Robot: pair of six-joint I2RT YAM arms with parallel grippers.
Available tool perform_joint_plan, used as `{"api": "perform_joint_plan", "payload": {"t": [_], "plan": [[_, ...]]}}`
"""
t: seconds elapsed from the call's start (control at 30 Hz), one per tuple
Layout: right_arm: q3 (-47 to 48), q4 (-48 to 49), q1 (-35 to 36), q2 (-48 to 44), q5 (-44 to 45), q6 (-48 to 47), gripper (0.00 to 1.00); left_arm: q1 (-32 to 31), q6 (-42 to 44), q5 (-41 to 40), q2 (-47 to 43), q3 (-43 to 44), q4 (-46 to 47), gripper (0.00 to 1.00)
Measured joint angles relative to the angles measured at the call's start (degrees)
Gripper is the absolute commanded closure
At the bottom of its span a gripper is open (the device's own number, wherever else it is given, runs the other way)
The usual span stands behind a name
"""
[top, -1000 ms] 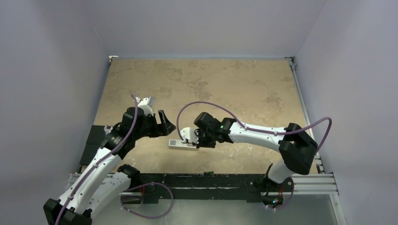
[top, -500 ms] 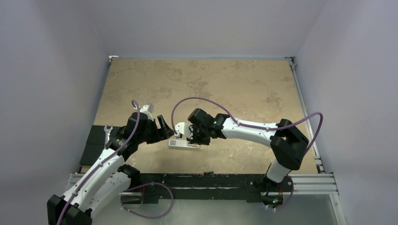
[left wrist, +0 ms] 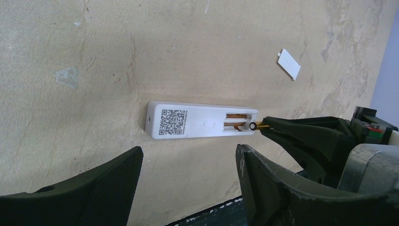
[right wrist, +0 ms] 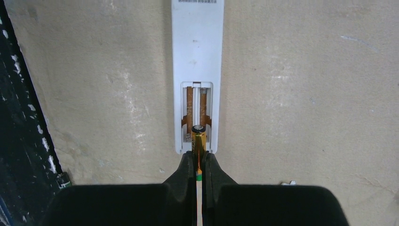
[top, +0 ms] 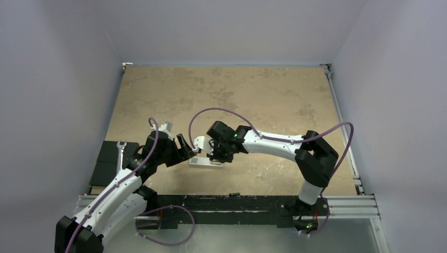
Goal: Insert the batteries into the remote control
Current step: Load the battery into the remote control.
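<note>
The white remote control lies back up on the tan table, a QR label at its left end. Its open compartment shows two copper-lined slots with no battery lying in them. My right gripper is shut on a gold battery, whose dark tip sits over the compartment's near end; this also shows in the left wrist view. My left gripper is open and empty, just short of the remote, and sits left of it in the top view.
A small white cover piece lies on the table beyond the remote. A small dark cylinder with a green part rests at the black front strip. Black blocks sit at the left edge.
My right gripper has moved slightly left with the battery, still at the remote's compartment end. My left gripper has moved down and closer to the remote's left end. The remote stays put.
</note>
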Motion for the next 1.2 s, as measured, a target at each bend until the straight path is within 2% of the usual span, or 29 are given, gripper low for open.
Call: {"api": "perform_joint_plan", "payload": {"t": [0.8, 1.2], "plan": [[4.7, -1.0, 0.0, 6.1, 1.1, 2.4, 1.0, 0.0, -2.2, -0.3, 0.1, -1.4, 1.1, 0.28], [5.0, -1.1, 0.0, 6.2, 1.1, 3.2, 0.98, 0.0, -2.3, -0.3, 0.1, -1.4, 1.4, 0.28]]}}
